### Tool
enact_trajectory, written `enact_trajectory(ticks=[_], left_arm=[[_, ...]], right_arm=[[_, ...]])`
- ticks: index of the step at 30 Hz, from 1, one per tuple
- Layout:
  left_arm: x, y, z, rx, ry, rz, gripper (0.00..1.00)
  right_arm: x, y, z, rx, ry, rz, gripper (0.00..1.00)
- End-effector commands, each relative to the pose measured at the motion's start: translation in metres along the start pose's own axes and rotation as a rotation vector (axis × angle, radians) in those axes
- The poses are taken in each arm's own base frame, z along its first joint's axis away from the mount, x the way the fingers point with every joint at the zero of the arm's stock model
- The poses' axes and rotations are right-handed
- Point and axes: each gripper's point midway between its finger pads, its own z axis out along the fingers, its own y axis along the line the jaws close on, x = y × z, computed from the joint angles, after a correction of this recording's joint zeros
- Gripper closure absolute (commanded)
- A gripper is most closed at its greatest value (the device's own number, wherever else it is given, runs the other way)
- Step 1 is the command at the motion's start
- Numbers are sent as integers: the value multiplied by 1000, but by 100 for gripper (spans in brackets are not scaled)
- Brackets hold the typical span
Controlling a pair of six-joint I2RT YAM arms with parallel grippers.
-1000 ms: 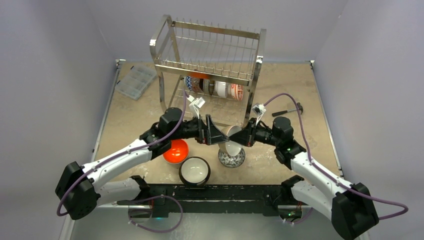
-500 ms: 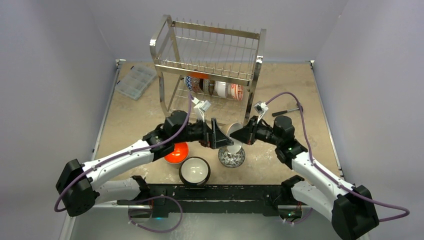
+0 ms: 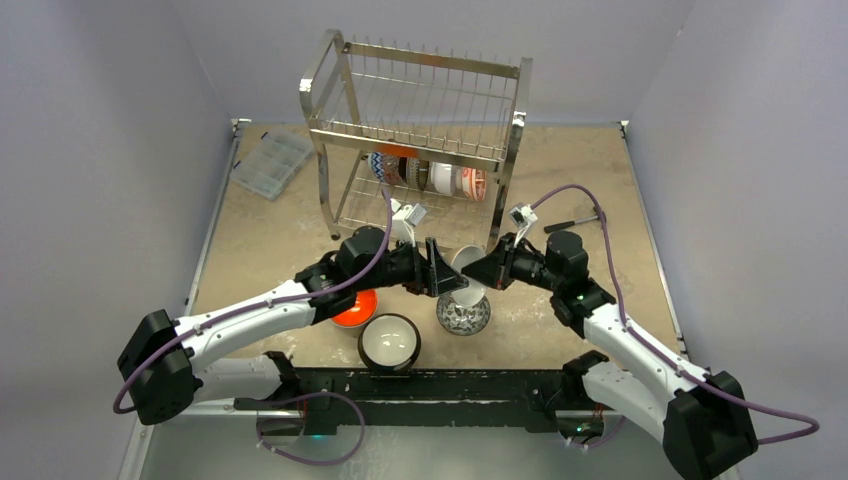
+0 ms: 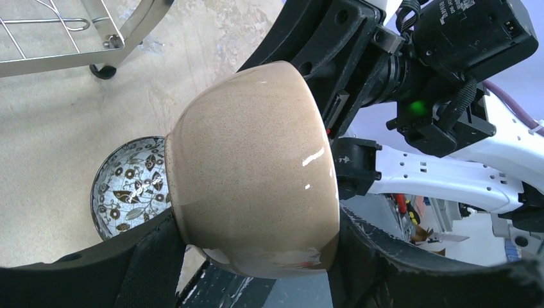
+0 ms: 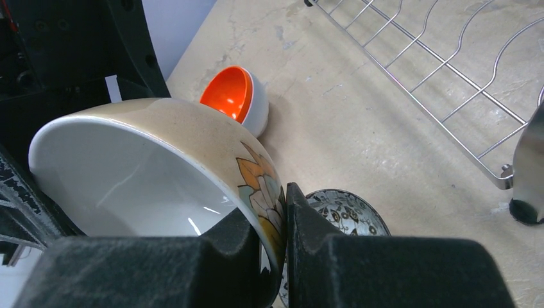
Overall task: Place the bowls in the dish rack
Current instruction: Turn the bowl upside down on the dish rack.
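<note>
A tan bowl (image 3: 466, 267) with a white inside and a flower pattern hangs tilted above the table between both arms. My right gripper (image 3: 484, 270) is shut on its rim (image 5: 256, 186), one finger inside and one outside. My left gripper (image 3: 440, 272) has closed round its tan outer wall (image 4: 256, 160), with both pads against its sides. Below it a patterned bowl (image 3: 463, 317) stands on the table. An orange bowl (image 3: 352, 308) and a dark-rimmed white bowl (image 3: 389, 341) sit to the left of that. The dish rack (image 3: 420, 110) stands behind, with several bowls (image 3: 430, 177) on edge in its lower tier.
A clear plastic compartment box (image 3: 270, 163) lies at the back left. A small dark-handled tool (image 3: 575, 222) lies right of the rack. The rack's leg (image 5: 526, 173) and lower wire shelf (image 5: 449, 70) are close beyond the right gripper. Grey walls enclose the table.
My left arm has reached further right and its jaws have closed in from wide open onto the tan bowl. The right gripper has kept its hold on the rim, almost still.
</note>
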Motion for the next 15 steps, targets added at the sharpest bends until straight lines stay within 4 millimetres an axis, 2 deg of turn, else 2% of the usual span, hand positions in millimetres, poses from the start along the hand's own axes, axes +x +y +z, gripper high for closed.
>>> enact_trajectory(ticks=[1,5,8,10,15], left_arm=[[-7,-22,-5,74,-23,-18,100],[-7,-14,-3,50,-20,-42,100],[-11,0,-4,17,-32,-83,100],[-13,5,-6,26,-38,-107,100],[-22,14,-8,26,-67,-140,100]], right_arm=[[-46,34,-2,-92,-120,-102,93],[-47,32,-1,-83,-117,-97,69],[-47,29,-1,-62,-120,-93,55],[-48,28,-1,-53,-120,-94,48],[-48,21,-1,-10,-120,-82,39]])
